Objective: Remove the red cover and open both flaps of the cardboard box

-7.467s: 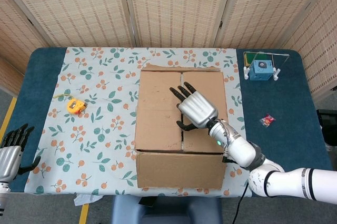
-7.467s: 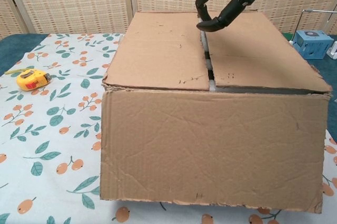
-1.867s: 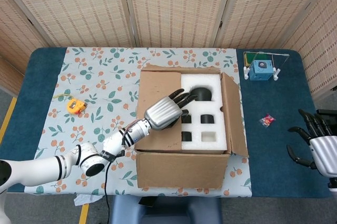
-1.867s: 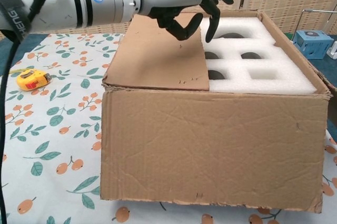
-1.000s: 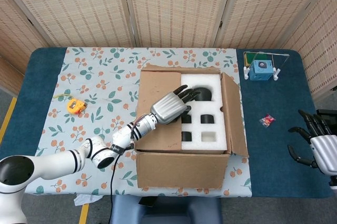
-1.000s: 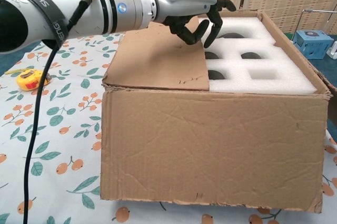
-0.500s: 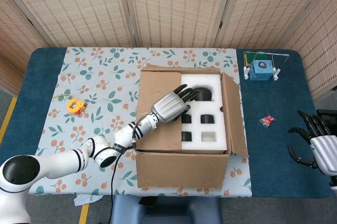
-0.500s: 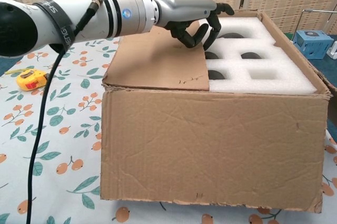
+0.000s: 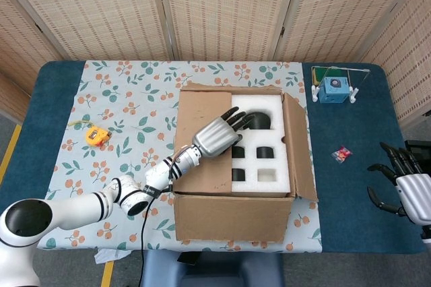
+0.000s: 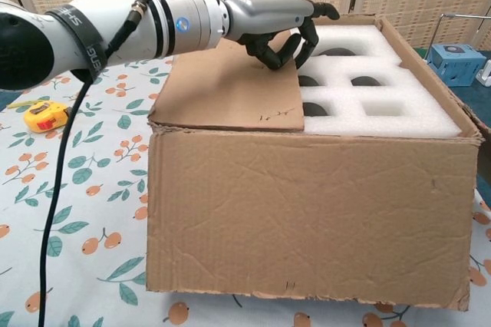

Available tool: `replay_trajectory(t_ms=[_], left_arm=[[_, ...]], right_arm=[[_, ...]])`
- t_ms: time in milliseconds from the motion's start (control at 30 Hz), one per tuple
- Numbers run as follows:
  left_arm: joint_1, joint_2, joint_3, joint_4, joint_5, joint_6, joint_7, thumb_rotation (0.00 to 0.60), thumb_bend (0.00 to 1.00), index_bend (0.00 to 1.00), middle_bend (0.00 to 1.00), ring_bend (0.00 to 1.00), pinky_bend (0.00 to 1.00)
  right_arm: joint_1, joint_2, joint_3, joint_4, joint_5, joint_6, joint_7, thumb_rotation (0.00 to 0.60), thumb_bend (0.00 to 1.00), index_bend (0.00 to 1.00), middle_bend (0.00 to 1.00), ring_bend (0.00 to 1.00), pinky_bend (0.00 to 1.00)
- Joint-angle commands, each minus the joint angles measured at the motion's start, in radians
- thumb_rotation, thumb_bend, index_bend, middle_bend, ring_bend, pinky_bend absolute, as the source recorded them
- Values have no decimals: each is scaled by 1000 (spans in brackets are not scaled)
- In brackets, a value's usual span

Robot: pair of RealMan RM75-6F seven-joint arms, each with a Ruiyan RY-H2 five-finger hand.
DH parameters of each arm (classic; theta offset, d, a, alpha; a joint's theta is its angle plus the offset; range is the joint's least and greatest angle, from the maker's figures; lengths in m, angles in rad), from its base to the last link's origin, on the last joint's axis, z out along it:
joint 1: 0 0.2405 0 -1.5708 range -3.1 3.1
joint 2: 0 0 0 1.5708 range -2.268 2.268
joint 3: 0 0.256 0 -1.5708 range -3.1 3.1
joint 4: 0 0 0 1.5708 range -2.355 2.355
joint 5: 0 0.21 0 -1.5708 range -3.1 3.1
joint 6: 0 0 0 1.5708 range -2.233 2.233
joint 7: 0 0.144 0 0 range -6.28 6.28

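On the flowered worktop [image 9: 128, 105] the cardboard box [image 10: 307, 212] stands with its left flap [image 9: 202, 139] closed, so my left hand [image 9: 217, 137], holding nothing, hooks curled fingers [image 10: 295, 43] at its inner edge to lift it.

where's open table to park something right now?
Bare blue table between the cardboard box and the right robot hand, below the small candy wrapper. Floral cloth behind the yellow tape measure is free. The left robot hand crowds the box top.
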Motion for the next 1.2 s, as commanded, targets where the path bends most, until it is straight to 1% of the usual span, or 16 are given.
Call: replay_trajectory(t_ms=[33, 233, 433, 867, 1067, 1200], left_arm=[[2, 3, -1, -6, 0, 11, 9, 600, 962, 613, 2, 0, 0], [8, 9, -14, -35, -40, 31, 70, 600, 965, 614, 2, 0, 0], [11, 21, -21, -66, -74, 52, 144, 600, 969, 614, 2, 0, 0], [36, 93, -28, -182, -161, 118, 321, 600, 978, 658, 2, 0, 0], [46, 127, -32, -220, -182, 148, 364, 600, 978, 664, 12, 0, 0], [56, 147, -43, -252, -191, 173, 364, 600, 978, 632, 12, 0, 0]], right_arm=[[0, 1, 0, -1, 0, -1, 0, 307, 504, 322, 0, 0, 0], [-1, 3, -4, -6, -6, -4, 1, 307, 504, 322, 0, 0, 0], [-14, 7, -6, -14, -12, 19, 1, 307, 504, 322, 0, 0, 0], [-15, 7, -11, -18, -22, 15, -1, 307, 504, 322, 0, 0, 0], [-16, 8, -10, -20, -22, 17, -2, 308, 504, 323, 0, 0, 0], [-14, 9, -11, -23, -19, 10, -5, 308, 504, 322, 0, 0, 0]])
